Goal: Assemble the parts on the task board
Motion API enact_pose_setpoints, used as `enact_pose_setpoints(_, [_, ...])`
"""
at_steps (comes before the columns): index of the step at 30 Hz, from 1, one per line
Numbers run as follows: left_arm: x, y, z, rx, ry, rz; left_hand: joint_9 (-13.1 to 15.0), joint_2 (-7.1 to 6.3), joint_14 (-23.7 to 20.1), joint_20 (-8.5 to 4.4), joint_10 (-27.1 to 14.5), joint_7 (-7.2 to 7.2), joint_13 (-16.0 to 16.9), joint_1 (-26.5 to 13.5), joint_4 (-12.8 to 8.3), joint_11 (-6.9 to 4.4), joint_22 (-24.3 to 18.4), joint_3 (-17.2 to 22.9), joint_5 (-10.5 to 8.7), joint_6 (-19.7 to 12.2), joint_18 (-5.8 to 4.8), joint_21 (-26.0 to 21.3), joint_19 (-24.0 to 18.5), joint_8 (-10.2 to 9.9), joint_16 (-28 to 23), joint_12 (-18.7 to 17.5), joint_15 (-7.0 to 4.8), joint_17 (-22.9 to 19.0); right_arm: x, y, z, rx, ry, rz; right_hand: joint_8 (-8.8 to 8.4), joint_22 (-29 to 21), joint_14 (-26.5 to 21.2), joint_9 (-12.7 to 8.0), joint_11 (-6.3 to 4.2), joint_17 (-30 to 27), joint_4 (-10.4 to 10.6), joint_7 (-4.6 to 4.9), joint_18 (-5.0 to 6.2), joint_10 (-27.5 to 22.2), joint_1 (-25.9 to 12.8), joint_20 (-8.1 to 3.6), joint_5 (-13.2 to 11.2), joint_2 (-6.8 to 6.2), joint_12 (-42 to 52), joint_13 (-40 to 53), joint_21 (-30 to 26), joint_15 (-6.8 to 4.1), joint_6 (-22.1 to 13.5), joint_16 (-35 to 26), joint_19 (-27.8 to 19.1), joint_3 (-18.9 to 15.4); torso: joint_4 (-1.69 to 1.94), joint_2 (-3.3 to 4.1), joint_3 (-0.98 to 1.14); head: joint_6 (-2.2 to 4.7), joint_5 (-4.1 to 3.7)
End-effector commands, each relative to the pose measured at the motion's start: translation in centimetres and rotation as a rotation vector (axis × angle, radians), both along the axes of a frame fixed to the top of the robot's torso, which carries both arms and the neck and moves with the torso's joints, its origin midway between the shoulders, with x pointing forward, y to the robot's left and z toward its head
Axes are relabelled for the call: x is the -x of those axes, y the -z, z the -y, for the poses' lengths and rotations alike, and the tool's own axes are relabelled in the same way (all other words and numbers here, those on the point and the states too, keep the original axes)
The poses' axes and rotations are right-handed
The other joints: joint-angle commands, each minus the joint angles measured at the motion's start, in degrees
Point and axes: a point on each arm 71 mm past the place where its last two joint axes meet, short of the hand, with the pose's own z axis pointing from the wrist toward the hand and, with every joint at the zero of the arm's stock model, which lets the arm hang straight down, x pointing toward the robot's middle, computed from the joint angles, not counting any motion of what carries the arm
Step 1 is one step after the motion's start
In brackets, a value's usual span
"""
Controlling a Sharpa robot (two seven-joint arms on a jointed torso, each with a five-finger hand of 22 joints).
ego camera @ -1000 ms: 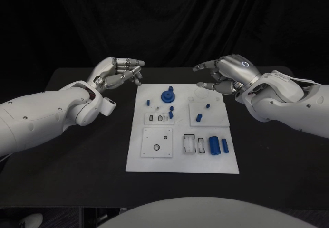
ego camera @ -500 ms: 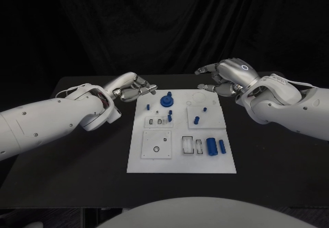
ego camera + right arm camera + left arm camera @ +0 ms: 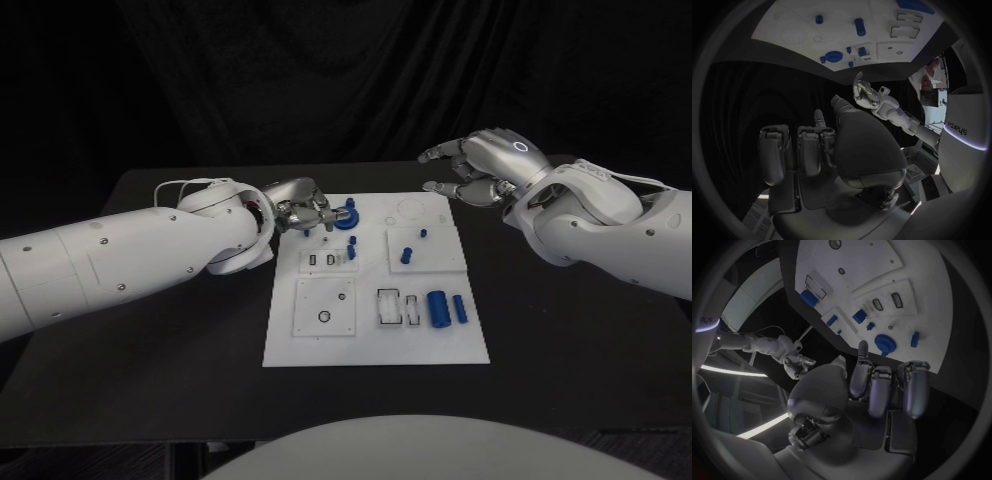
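The white task board (image 3: 375, 345) lies in the middle of the black table. A blue round part with a peg (image 3: 343, 216) stands at its far left corner, small blue pegs (image 3: 408, 254) stand mid-board, and two blue cylinders (image 3: 447, 308) lie near the right edge. My left hand (image 3: 299, 212) hovers at the board's far left edge, fingertips close to the round part (image 3: 886, 344), holding nothing. My right hand (image 3: 476, 170) hangs above the far right corner, fingers apart and empty. The right wrist view shows the board (image 3: 798, 25) and the left hand (image 3: 870, 97).
Black table (image 3: 159, 350) surrounds the board, with bare room on both sides and in front. Empty rectangular slots (image 3: 389, 306) and a square plate with a hole (image 3: 326, 305) sit on the board's near half. A dark curtain backs the table.
My left hand has come forward and to the right, from behind the board's far left corner to beside the blue round part. My right hand has barely moved.
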Motion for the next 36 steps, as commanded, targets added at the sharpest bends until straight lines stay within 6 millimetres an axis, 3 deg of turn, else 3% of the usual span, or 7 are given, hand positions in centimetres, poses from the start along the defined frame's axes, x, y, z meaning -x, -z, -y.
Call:
enact_pose_setpoints(1, [0.0, 0.7, 0.3, -0.128, -0.034, -0.076, 3.0, -0.02, 6.0, -0.38, 7.2, -0.17, 17.7, -0.7, 0.1, -1.71, 5.4, -0.4, 0.0, -0.4, -0.84, 0.1, 0.2, 1.3, 0.1, 12.1, -0.63, 15.1, 0.1, 0.4, 0.5, 0.013, 0.042, -0.046, 0.3, 15.1, 6.2, -0.1, 0.5, 15.1, 0.4, -0.14, -0.91, 6.1, 0.0, 0.38, 0.2, 0.46, 0.2, 15.1, 0.2, 0.42, 0.5, 0.2, 6.1, 0.0, -1.0, -0.19, 0.24, 0.0, 0.54])
enact_pose_setpoints(7, [0.3, 0.9, 1.4, -0.152, -0.025, -0.095, 7.1, -0.4, 6.0, -0.82, 7.2, -0.81, 17.7, -1.2, 0.0, -2.25, 5.6, -0.7, 0.08, 0.2, -0.86, 0.0, 0.4, 3.0, 0.1, 12.1, -1.09, 15.1, 0.1, 0.5, 0.4, 0.019, 0.042, -0.057, 0.32, 15.1, 6.2, -0.1, 0.53, 15.1, 0.4, -0.11, -0.91, 6.1, 0.0, 0.4, 0.2, 0.49, 0.2, 15.1, 0.2, 0.44, 0.6, 0.2, 6.1, 0.0, -1.5, -0.01, 0.34, 0.0, 1.05])
enact_pose_setpoints(10, [0.4, 0.9, 2.0, -0.164, -0.016, -0.105, 7.2, -0.49, 6.0, -0.85, 7.2, -0.81, 17.7, -1.3, 0.1, -2.27, 5.5, -0.8, 0.05, 0.2, -0.83, -0.1, 0.3, 3.0, 0.1, 12.1, -1.12, 15.1, 0.2, 0.5, 0.2, 0.022, 0.039, -0.067, 0.35, 15.1, 6.2, -0.1, 0.56, 15.1, 0.5, -0.06, -0.91, 6.1, -0.1, 0.43, 0.3, 0.53, 0.2, 15.1, 0.2, 0.47, 0.7, 0.2, 6.1, 0.0, -1.43, 0.05, 0.38, 0.0, 1.07])
enact_pose_setpoints(17, [0.5, 1.1, 2.6, -0.191, -0.02, -0.123, 8.5, -0.76, 6.0, -1.0, 7.2, -0.88, 17.7, -2.2, 0.2, -2.37, 5.5, -1.3, -0.75, 0.1, -0.81, -0.2, 0.3, 3.0, 0.1, 12.1, -1.25, 15.1, 0.4, 0.6, -0.2, 0.026, 0.032, -0.08, 0.38, 15.1, 6.2, -0.1, 0.62, 15.1, 0.5, 0.01, -0.91, 6.1, -0.2, 0.48, 0.3, 0.59, 0.2, 15.1, 0.2, 0.52, 0.8, 0.2, 6.1, -0.1, -0.63, 0.46, 0.52, 0.0, 0.39])
enact_pose_setpoints(23, [0.6, 1.2, 2.7, -0.212, -0.036, -0.126, 11.3, -1.02, 6.0, -1.3, 7.2, -1.33, 17.7, -2.9, 0.0, -2.77, 5.9, -1.8, -1.4, 0.8, -0.91, -0.2, 0.7, 4.1, 0.1, 12.1, -1.59, 15.1, 0.5, 0.7, -0.2, 0.031, 0.029, -0.089, 0.43, 15.1, 6.2, -0.1, 0.69, 15.1, 0.6, 0.09, -0.91, 6.1, -0.5, 0.54, 0.4, 0.63, 0.2, 15.1, 0.2, 0.59, 1.1, 0.2, 6.1, -0.1, -1.0, 0.99, 0.87, 0.0, 0.61])
enact_pose_setpoints(29, [0.5, 1.1, 2.5, -0.236, -0.051, -0.102, 20.0, -0.98, 6.0, -2.18, 7.2, -2.27, 17.7, -3.4, 0.0, -3.64, 6.4, -2.2, -1.61, 0.2, -1.02, -0.2, 1.4, 7.7, 0.1, 12.1, -2.46, 15.1, 0.5, 0.7, 0.0, 0.035, 0.032, -0.096, 0.44, 15.1, 6.2, -0.1, 0.72, 15.1, 0.7, 0.12, -0.91, 6.1, -0.6, 0.58, 0.4, 0.66, 0.2, 15.1, 0.2, 0.62, 1.2, 0.2, 6.1, -0.2, -0.89, 1.57, 1.27, 0.0, 0.46])
enact_pose_setpoints(36, [0.5, 1.1, 2.6, -0.243, -0.049, -0.095, 21.2, -0.72, 6.0, -2.29, 7.2, -2.29, 17.7, -3.5, 0.0, -3.72, 6.1, -2.1, -1.32, -0.4, -0.95, -0.4, 1.2, 7.7, 0.1, 12.1, -2.55, 15.1, 0.4, 0.8, -0.1, 0.041, 0.035, -0.104, 0.45, 15.1, 6.2, -0.2, 0.76, 15.1, 0.7, 0.16, -0.91, 6.1, -0.8, 0.62, 0.5, 0.72, 0.2, 15.1, 0.2, 0.66, 1.3, 0.2, 6.1, -0.2, -0.97, 1.88, 1.41, 0.0, 0.62])
